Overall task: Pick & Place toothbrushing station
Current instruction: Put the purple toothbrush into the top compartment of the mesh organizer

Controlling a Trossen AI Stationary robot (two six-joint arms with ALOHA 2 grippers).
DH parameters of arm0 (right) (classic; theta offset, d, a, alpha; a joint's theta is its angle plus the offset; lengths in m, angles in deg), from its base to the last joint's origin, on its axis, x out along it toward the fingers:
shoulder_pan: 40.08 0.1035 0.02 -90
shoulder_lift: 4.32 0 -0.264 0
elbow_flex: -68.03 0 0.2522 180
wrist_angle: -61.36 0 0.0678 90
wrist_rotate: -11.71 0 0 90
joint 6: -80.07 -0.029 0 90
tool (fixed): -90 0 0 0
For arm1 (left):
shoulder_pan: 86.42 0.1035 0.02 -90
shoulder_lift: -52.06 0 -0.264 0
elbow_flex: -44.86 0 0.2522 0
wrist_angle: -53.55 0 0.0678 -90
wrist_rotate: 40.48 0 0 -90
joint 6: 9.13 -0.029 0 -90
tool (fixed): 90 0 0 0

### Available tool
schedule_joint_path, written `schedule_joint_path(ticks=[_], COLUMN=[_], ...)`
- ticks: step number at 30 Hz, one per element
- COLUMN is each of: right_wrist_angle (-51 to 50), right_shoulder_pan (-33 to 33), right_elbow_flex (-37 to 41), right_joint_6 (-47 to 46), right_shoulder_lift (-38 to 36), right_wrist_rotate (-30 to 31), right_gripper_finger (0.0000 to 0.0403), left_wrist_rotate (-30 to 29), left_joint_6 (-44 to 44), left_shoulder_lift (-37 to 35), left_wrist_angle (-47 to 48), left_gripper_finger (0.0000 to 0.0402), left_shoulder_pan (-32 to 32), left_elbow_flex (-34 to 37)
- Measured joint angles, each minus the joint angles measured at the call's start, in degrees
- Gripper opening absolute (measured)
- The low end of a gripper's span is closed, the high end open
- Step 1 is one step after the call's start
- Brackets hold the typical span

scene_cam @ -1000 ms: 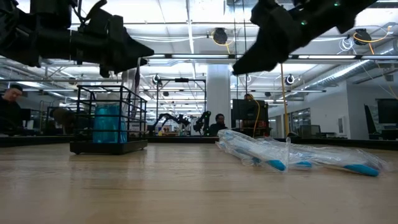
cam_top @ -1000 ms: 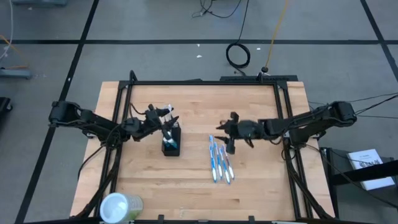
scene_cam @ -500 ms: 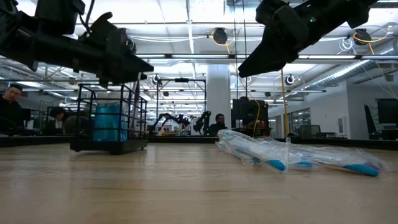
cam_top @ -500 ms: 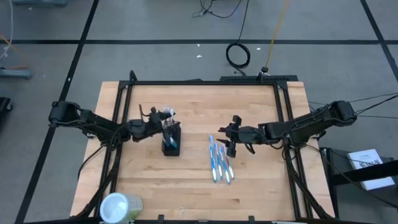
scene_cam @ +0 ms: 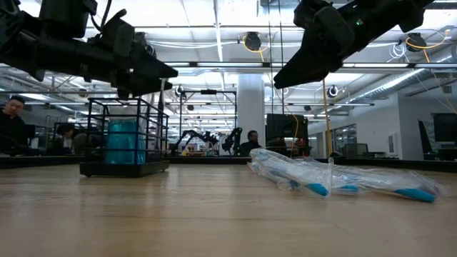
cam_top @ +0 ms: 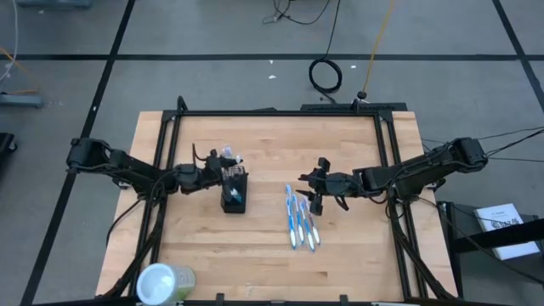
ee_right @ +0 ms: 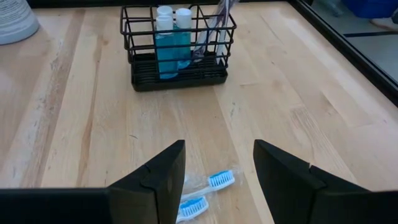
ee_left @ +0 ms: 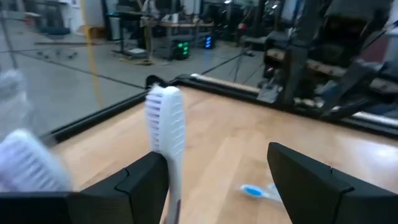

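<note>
The black mesh holder (cam_top: 234, 195) stands on the table left of centre, with blue tubes (ee_right: 166, 40) and a wrapped toothbrush (ee_right: 219, 22) in it. A white toothbrush head (ee_left: 166, 127) rises from it between the fingers of my open left gripper (cam_top: 212, 174), close to one finger (ee_left: 144, 180). Several blue-white wrapped toothbrushes (cam_top: 299, 219) lie flat on the table at centre. My right gripper (cam_top: 316, 189) hangs open and empty above their far ends, pointing toward the holder. My left gripper stands level at the holder's top, coming from the table's left, with the white toothbrush's neck (ee_left: 173, 186) right beside one finger. I cannot tell whether that finger touches it. The toothbrush stands upright.
A pale-green round container (cam_top: 166, 282) stands at the table's near left corner. A black frame (cam_top: 280, 112) runs along the table's far and side edges. Bare wood lies in front of the holder and the toothbrushes. People sit in the room beyond the table (scene_cam: 11, 118).
My left gripper has come down a little at the holder's top, and the white toothbrush stays standing in the holder. My right gripper has shifted slightly toward the table's right edge and stays open.
</note>
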Motion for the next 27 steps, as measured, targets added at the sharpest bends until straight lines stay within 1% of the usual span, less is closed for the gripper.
schedule_joint_path(ticks=[4,5,7,11,13,21,27], right_wrist_angle=[0.0,0.01,0.0,0.02,0.02,0.02,0.02], right_shoulder_pan=[0.0,-0.06,-0.13,-0.39,-0.42,-0.42,-0.42], right_elbow_flex=[0.01,-0.01,0.0,0.0,0.01,0.01,0.01], right_joint_6=[0.0,0.0,0.0,0.0,0.0,-0.01,0.0], right_shoulder_lift=[0.0,0.0,0.0,0.0,0.0,0.0,0.0], right_wrist_rotate=[0.0,0.0,0.0,-0.02,-0.02,-0.02,-0.02], right_gripper_finger=[0.0181,0.0181,0.0181,0.0181,0.0181,0.0181,0.0181], left_wrist_rotate=[-6.8,-7.58,-7.42,-4.29,-4.21,-8.06,-9.69], left_joint_6=[1.05,1.67,3.14,5.67,7.12,10.86,10.82], left_shoulder_lift=[0.0,0.0,0.0,0.0,0.0,-0.07,-0.62], left_wrist_angle=[4.9,5.94,7.36,7.61,8.34,13.62,15.12], left_gripper_finger=[0.0271,0.0271,0.0271,0.0271,0.0271,0.0271,0.0271], left_shoulder_pan=[-1.14,-1.27,-1.49,-1.61,-1.95,-3.93,-5.66], left_elbow_flex=[-0.02,-0.02,-0.03,-0.04,-0.04,-0.06,-0.57])
